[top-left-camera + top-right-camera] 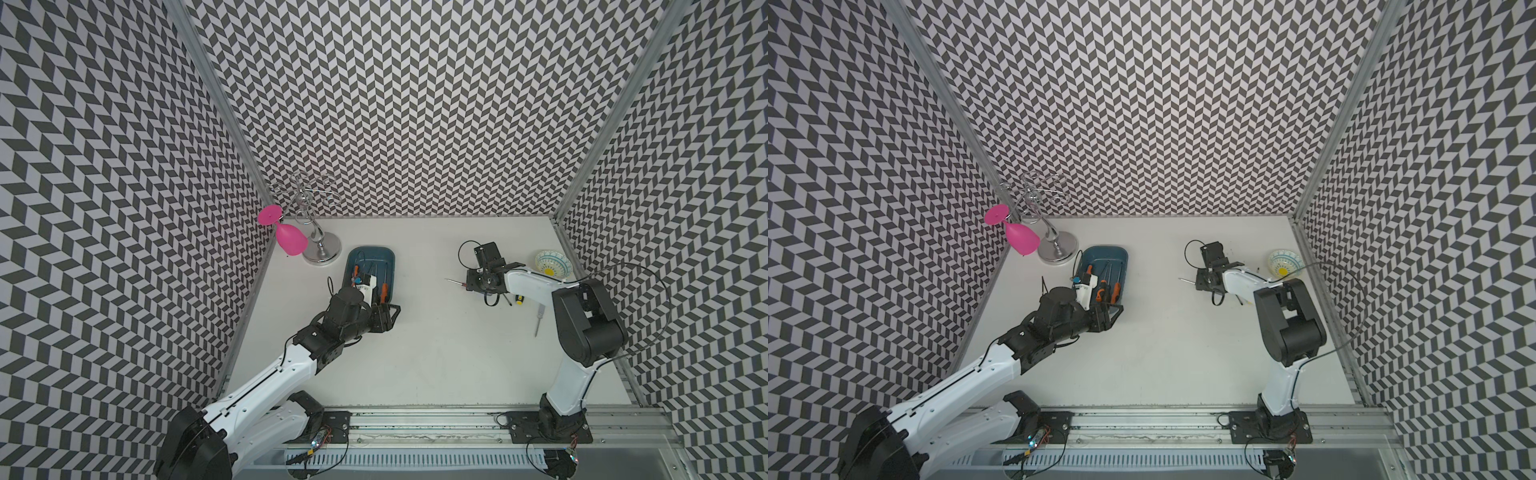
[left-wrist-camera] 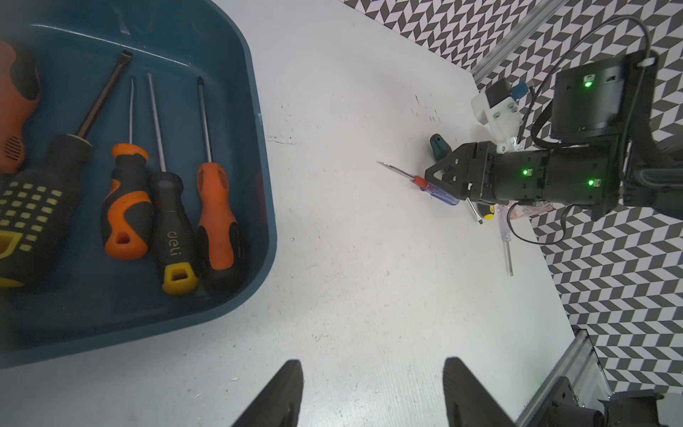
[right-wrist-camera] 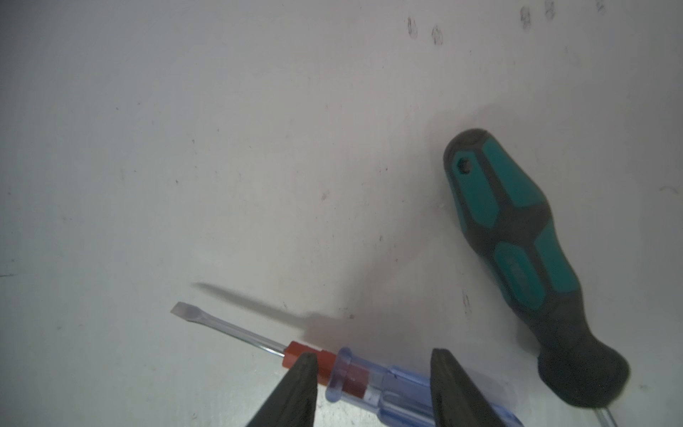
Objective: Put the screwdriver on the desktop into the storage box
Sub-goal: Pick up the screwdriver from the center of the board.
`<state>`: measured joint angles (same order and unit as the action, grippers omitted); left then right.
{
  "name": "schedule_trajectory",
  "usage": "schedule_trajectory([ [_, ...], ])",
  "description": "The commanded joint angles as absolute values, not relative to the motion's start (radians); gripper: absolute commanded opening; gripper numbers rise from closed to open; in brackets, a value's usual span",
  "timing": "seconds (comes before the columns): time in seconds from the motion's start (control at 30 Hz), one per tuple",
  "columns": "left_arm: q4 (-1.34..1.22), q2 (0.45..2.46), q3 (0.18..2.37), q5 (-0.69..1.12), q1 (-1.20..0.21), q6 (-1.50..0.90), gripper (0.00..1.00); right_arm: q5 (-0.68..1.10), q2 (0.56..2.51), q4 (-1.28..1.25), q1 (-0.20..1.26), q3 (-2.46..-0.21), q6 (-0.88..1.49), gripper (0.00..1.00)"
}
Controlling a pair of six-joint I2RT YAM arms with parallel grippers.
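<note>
Straddling blue clear-handled flathead screwdriver (image 3: pixel 354 380) over white matte desktop (image 3: pixel 258 148), right gripper (image 3: pixel 373 373) fingers part-spread, cannot tell if gripping, left gripper (image 2: pixel 369 392) fingers spread, empty, dark teal plastic storage box (image 2: pixel 267 185) beside them.

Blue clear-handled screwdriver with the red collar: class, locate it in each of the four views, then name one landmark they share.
Both top views: only the shaft of the blue screwdriver shows, poking out from under the right gripper, toward the desktop's middle.
Left wrist: past the storage box, at that gripper's tips.
Right wrist: under the fingers, beside the teal-handled screwdriver.
Shared landmark: the right gripper, over its handle.
</note>
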<state>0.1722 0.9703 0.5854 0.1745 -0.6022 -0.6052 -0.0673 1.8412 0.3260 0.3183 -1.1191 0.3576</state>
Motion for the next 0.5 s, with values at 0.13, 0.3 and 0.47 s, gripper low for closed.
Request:
schedule_trajectory([
  [0.13, 0.137, 0.95, 0.558, 0.188, -0.608, -0.615, 0.63, 0.018, 1.828, 0.283, 0.317, -1.061, 0.356, 0.52],
  [0.3, 0.128, 0.959, 0.556, 0.195, -0.607, -0.621, 0.63, 0.047, 1.783, 0.264, 0.329, -0.996, 0.366, 0.52],
  [0.47, 0.113, 0.972, 0.555, 0.207, -0.607, -0.629, 0.63, 0.032, 1.727, 0.255, 0.352, -0.943, 0.374, 0.52],
])
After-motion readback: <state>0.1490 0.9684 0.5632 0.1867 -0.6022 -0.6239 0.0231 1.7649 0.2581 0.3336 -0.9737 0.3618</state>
